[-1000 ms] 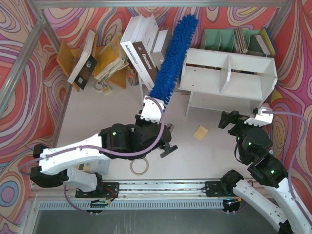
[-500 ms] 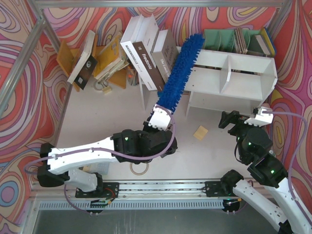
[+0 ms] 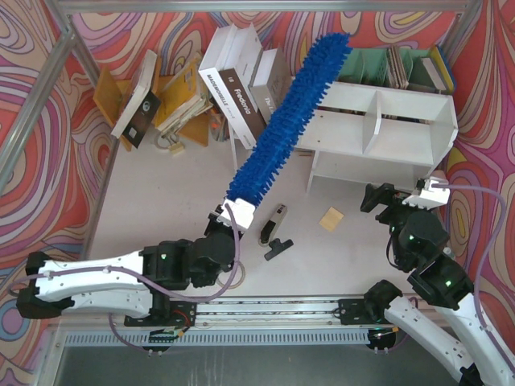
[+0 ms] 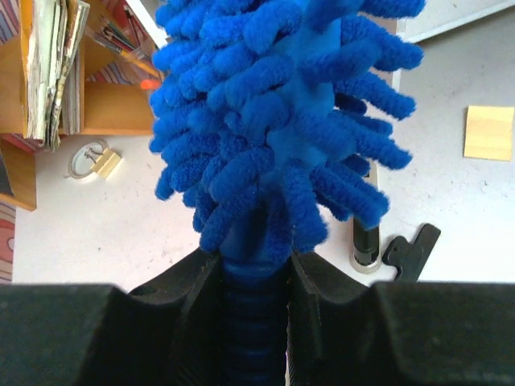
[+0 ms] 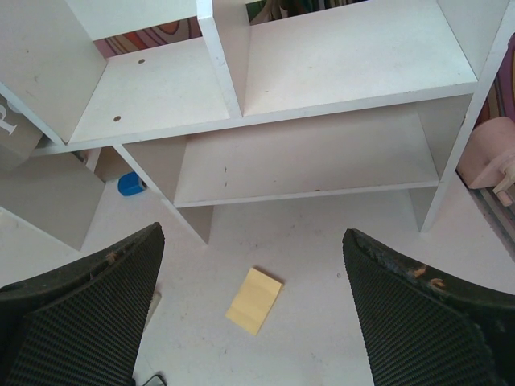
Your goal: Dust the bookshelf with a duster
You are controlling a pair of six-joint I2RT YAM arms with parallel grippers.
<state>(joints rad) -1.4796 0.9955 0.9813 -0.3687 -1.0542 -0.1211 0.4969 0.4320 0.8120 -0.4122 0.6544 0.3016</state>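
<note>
My left fingers (image 3: 232, 213) are clamped tight on the handle of the duster (image 3: 290, 112), which slants across the desk (image 3: 153, 193), its fluffy head over the left end of the bookshelf (image 3: 406, 141). My right fingers (image 3: 376, 197) hang wide apart, empty, facing the shelf front. One dark book spine (image 3: 241, 104) reads "Fredonia".
</note>
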